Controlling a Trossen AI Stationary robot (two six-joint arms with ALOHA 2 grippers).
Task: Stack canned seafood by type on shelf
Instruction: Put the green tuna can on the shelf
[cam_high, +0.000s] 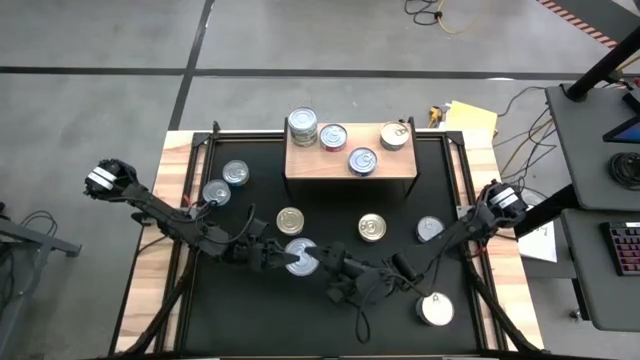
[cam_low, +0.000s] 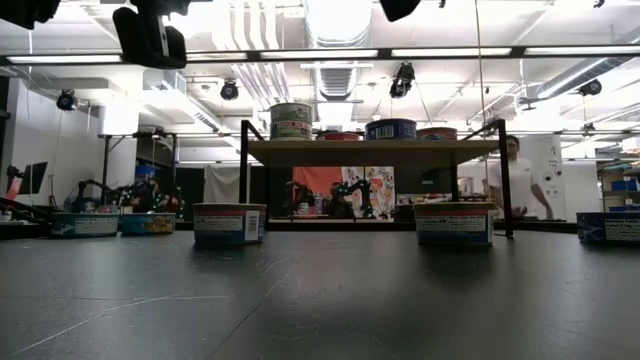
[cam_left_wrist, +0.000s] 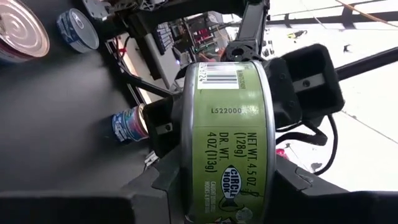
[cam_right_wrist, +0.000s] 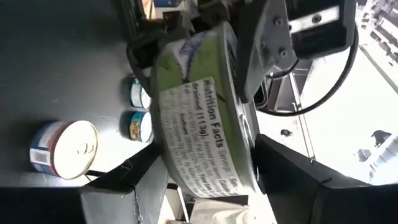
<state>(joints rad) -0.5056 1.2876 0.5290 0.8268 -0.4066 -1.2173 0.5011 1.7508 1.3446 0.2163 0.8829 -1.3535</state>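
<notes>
Green-labelled can (cam_left_wrist: 227, 134): you are seeing it fill both wrist views, raised above the table's middle, near of the shelf (cam_high: 349, 172).
Left gripper (cam_high: 283, 256): its fingers are pinching the can from the left.
Right gripper (cam_high: 335, 266): its fingers are pressing the same can (cam_right_wrist: 202, 112) from the right, so both are holding it at once.
Step in hand: you are likely passing it between arms; let one side release only once the other is gripping squarely.
Shelf: four tops are showing, a stacked pair (cam_high: 303, 125) far left.
Next: be carrying it level and matching label before setting down.
</notes>
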